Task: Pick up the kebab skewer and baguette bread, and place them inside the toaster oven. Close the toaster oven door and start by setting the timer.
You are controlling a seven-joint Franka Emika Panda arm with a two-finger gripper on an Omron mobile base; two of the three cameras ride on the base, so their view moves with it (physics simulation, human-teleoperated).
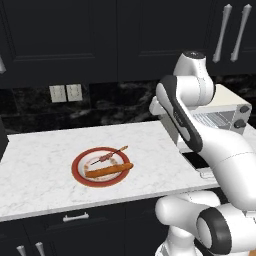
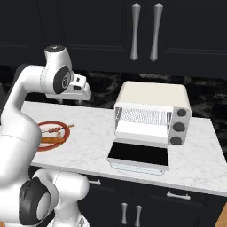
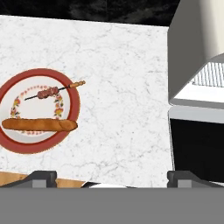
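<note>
Two items on plate (image 3: 75,114) | baguette bread (image 3: 39,124) parallel to counter edge | kebab skewer (image 3: 52,91) slanted | end effector (image 3: 111,179) fingers apart

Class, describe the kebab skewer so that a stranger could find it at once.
On the white marble counter, left of the toaster oven, sits a red-rimmed plate. The kebab skewer is the thin stick with reddish meat chunks, far slimmer than the baguette beside it.

Kebab skewer (image 3: 54,91), baguette bread (image 3: 39,124) on plate (image 3: 74,107); toaster oven door (image 2: 138,154) open.
</note>
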